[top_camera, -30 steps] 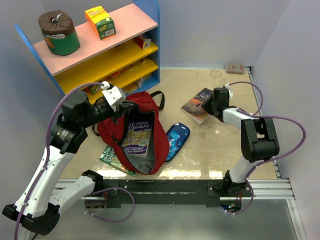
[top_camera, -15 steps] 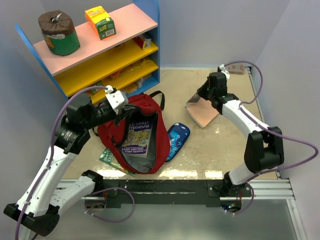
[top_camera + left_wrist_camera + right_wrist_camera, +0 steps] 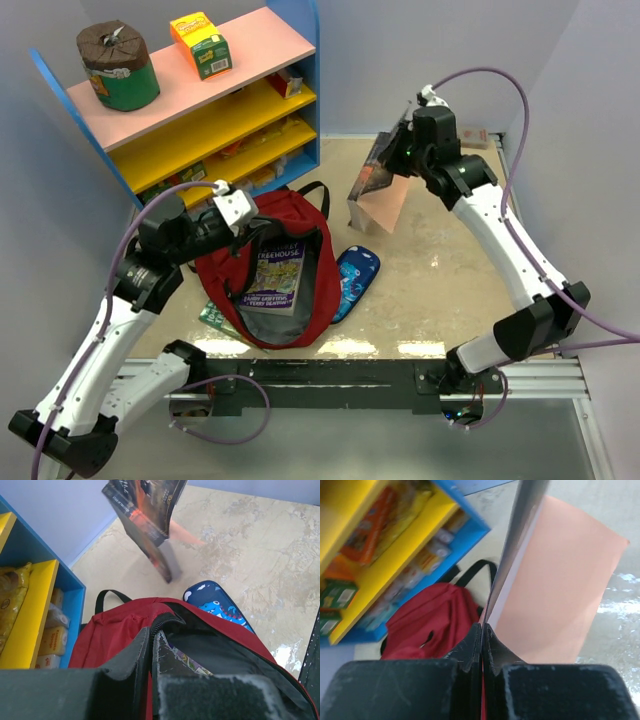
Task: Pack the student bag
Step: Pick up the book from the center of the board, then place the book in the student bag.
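Your student bag [image 3: 290, 208] lies on the desk [image 3: 450, 270] in front of the left arm. Its mouth is pulled open, with a Treehouse book [image 3: 272, 280] already inside and the blue pencil case [image 3: 355, 275] just beside its right flank. Your left tool [image 3: 240, 218] is pinched tight on the bag's rim, as it was a second ago.

The change is on the other side. The dark book [image 3: 375, 180] that lay flat on the desk a second ago is now off it, hanging tilted from your right tool [image 3: 405, 150], whose jaws have closed fully on it. It has been carried partway toward the bag, so the next item looks to be on its way in.

The right wrist view shows what the overhead cannot: the jaws meet on a very thin edge, possibly only the cover, while a salmon face splays away. The left wrist view shows the book blurred in the air beyond the open mouth, not yet over it.
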`<act>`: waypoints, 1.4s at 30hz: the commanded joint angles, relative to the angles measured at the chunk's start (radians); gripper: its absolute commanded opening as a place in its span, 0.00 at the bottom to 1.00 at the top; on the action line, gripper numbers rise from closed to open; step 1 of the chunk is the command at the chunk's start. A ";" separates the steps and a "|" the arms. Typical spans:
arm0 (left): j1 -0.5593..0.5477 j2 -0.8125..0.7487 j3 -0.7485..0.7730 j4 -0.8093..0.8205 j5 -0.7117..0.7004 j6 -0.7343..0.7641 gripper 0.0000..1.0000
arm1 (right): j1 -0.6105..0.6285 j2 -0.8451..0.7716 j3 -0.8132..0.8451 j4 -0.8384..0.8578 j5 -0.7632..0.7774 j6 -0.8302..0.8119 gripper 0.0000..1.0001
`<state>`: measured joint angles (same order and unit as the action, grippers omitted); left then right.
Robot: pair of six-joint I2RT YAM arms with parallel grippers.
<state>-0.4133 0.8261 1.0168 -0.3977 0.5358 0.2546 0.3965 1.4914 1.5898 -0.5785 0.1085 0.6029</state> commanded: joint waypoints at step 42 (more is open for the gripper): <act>0.016 -0.038 0.023 0.120 -0.100 -0.063 0.00 | 0.670 -0.050 -0.166 0.252 -0.474 0.071 0.00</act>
<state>-0.4061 0.8112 1.0145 -0.3595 0.4335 0.2184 1.0649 1.4242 1.4429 -0.5480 -0.3138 0.6556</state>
